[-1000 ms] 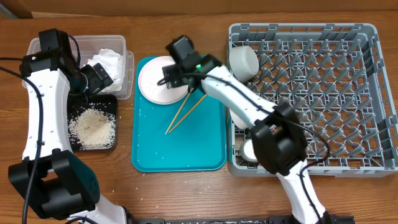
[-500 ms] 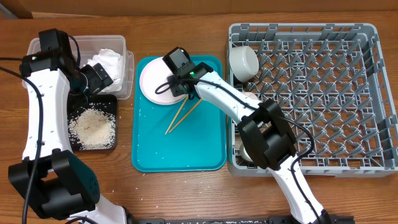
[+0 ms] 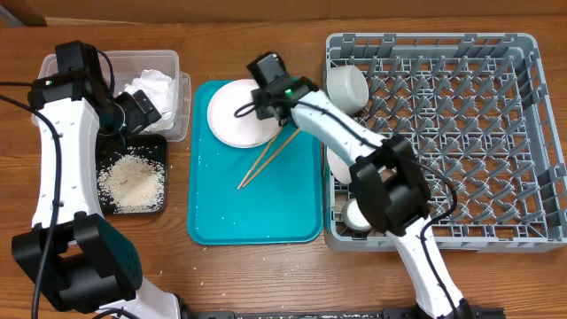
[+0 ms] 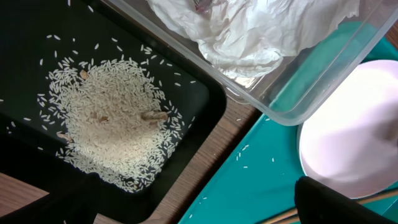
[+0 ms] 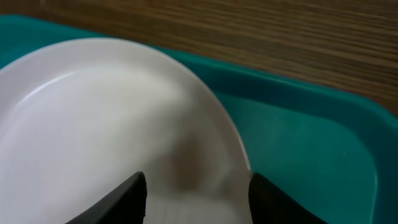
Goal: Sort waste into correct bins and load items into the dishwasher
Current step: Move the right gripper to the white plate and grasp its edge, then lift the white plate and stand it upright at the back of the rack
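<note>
The white plate (image 3: 237, 115) lies at the back of the teal serving tray (image 3: 257, 213). My right gripper (image 3: 260, 108) is closing on its right rim. In the right wrist view the plate (image 5: 93, 112) fills the space between my two dark fingers (image 5: 127, 196). Two chopsticks (image 3: 266, 159) lie slanted on the tray just in front of the plate. My left gripper (image 3: 142, 108) hangs open and holds nothing, above the edge between the clear tub (image 3: 177, 66) with the napkin (image 3: 152, 87) and the black tray (image 3: 111, 208) with the rice (image 3: 131, 180).
The grey dish rack (image 3: 461, 133) stands at the right, with a greyish bowl (image 3: 347, 89) at its back left corner and a small white cup (image 3: 357, 213) at its front left. A few rice grains lie scattered on the teal tray (image 4: 249, 180).
My right gripper is closing on the plate's rim and has drawn the plate a little to the right. The chopsticks have shifted slightly with it. The left arm has not moved.
</note>
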Controlling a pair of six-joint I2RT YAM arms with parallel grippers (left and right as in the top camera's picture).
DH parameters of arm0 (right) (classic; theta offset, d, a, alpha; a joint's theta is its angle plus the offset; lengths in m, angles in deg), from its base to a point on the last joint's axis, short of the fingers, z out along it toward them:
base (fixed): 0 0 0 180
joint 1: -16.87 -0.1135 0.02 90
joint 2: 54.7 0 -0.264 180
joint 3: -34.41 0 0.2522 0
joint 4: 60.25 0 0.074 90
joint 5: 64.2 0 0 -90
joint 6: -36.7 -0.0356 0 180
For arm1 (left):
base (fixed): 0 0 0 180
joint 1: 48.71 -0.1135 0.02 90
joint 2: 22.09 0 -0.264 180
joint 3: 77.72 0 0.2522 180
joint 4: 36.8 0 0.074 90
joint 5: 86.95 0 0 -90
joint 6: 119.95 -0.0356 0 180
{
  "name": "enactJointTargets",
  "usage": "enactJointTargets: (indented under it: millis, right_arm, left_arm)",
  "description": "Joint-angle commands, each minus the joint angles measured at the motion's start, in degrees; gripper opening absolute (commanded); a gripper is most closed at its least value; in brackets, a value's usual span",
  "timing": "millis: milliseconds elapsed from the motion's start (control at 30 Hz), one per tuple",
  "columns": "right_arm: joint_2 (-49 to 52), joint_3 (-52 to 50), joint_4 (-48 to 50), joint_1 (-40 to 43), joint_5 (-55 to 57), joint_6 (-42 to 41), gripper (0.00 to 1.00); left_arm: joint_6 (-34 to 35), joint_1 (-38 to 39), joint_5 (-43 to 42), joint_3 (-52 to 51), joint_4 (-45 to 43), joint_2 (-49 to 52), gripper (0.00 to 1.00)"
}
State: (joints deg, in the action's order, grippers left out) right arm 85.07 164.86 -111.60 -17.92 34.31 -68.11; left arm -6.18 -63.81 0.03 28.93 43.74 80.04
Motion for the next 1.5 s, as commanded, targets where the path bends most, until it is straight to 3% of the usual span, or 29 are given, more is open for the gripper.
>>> enactJointTargets:
  millis: [0,267,533,733,867,1033,1200,1333,1467]
  right_arm:
    - [-1.07,1.60,0.26,1.16,-2.62,-0.66,0.51]
    - [0.20,1.55,-1.05,1.11,-3.06,-2.27,0.47]
    - [0.74,0.50,-11.50,0.98,-6.75,-9.49,0.43]
    - [0.74,-0.39,-10.73,1.01,-8.24,-9.84,0.27]
    - [0.74,-0.39,-10.97,0.98,-8.26,-10.78,0.04]
    - [0.35,0.28,-11.39,0.90,-6.29,-10.49,0.04]
    - [-4.70,7.48,-17.55,1.73,-5.86,-7.30,0.04]
    - [-11.41,17.66,-24.85,1.86,3.37,-7.26,0.04]
    - [-18.64,21.11,-31.26,2.21,25.35,-7.28,0.04]
  left_arm:
    - [-0.87,0.15,-0.42,-0.15,0.00,-1.05,1.00]
    - [-0.85,0.15,-0.42,-0.15,0.00,-1.05,1.00]
    - [-0.87,0.15,-0.42,-0.15,0.00,-1.05,1.00]
    - [-0.87,0.15,-0.42,-0.15,0.00,-1.05,1.00]
    - [-0.87,0.15,-0.42,-0.15,0.00,-1.05,1.00]
    - [-0.87,0.15,-0.42,-0.15,0.00,-1.05,1.00]
    - [-0.87,0.15,-0.42,-0.15,0.00,-1.05,1.00]
    - [-0.87,0.15,-0.42,-0.15,0.00,-1.05,1.00]
    - [-0.85,0.15,-0.42,-0.15,0.00,-1.05,1.00]
